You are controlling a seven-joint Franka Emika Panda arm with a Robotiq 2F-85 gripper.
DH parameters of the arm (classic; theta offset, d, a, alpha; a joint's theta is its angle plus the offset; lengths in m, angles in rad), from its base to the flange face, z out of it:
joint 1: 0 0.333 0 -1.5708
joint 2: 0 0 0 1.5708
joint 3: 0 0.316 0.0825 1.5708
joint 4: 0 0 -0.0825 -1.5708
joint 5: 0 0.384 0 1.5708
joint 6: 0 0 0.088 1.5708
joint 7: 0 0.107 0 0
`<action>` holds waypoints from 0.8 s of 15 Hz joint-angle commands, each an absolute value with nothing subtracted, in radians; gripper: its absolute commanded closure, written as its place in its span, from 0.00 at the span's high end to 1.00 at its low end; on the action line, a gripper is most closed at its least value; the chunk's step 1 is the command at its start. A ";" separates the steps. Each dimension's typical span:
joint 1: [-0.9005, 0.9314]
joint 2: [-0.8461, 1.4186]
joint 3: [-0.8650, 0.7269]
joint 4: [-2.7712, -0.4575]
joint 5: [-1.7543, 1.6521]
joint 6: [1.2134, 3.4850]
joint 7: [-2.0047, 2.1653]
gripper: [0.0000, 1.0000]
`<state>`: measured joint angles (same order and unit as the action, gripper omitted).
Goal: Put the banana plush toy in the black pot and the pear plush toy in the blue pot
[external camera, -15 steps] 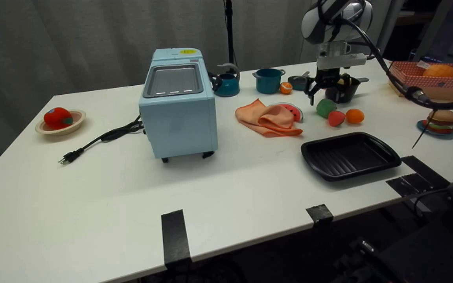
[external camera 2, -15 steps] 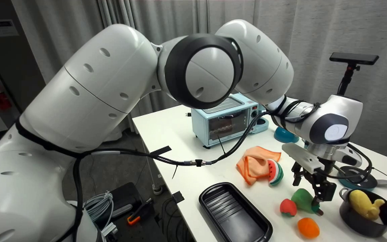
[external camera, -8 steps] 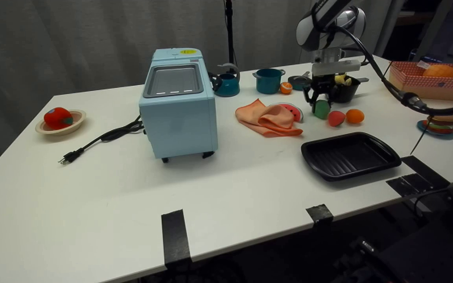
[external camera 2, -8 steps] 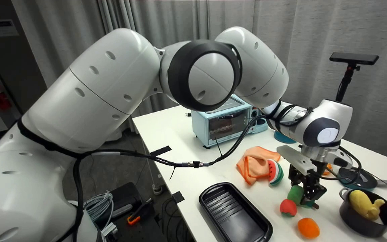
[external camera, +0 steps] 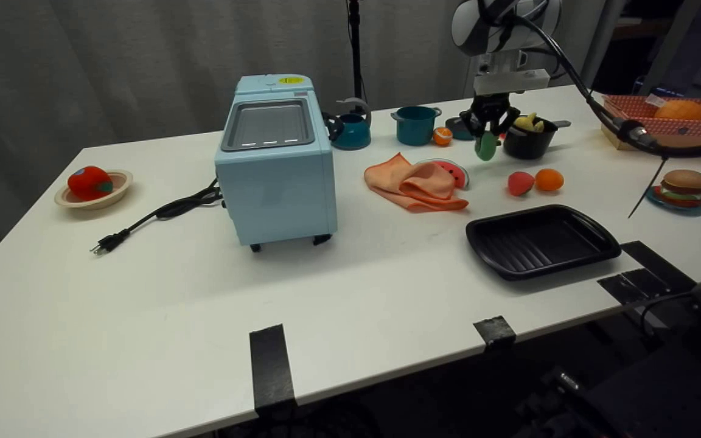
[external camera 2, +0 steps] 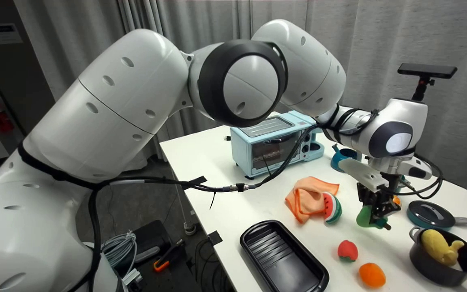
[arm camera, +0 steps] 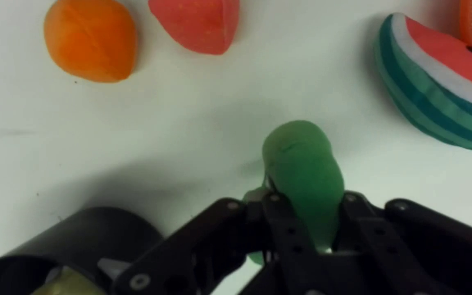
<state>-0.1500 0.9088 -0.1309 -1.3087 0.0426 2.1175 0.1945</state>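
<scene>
My gripper [arm camera: 312, 200] is shut on the green pear plush toy [arm camera: 303, 172], with a finger pressed against each side. In both exterior views the pear [external camera 2: 365, 217] hangs just above the white table, beside the black pot [external camera 2: 438, 267]. Inside that pot lies the yellow banana plush toy [external camera 2: 438, 245], its knobbed end at the rim. A corner of the pot's dark wall [arm camera: 109, 229] also shows in the wrist view. Farther back stands the blue pot [external camera: 415, 128], upright with two handles; in an exterior view the arm mostly hides it.
A small orange [external camera: 442, 136] touches the blue pot's side, near a blue frying pan [external camera 2: 430, 214]. A strawberry [external camera 2: 347, 250] and a larger orange [external camera 2: 372, 275] lie in front. Watermelon slice [external camera: 451, 173], orange cloth [external camera: 411, 182], black grill pan [external camera: 542, 240] and toaster oven [external camera: 277, 170] occupy other spots.
The gripper came down over the pear, closed on it and lifted it off the table beside the strawberry. Gripper and pear have shifted up and away from the two fruits.
</scene>
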 commanded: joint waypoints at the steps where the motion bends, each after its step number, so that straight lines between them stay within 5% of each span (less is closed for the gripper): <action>1: -0.134 0.899 -0.125 -1.251 0.056 2.162 0.230 0.05; 12: -0.135 1.080 -0.075 -0.750 0.112 2.136 0.346 0.05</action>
<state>-0.1323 0.9695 -0.0804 -0.9364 0.0923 2.1643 0.3106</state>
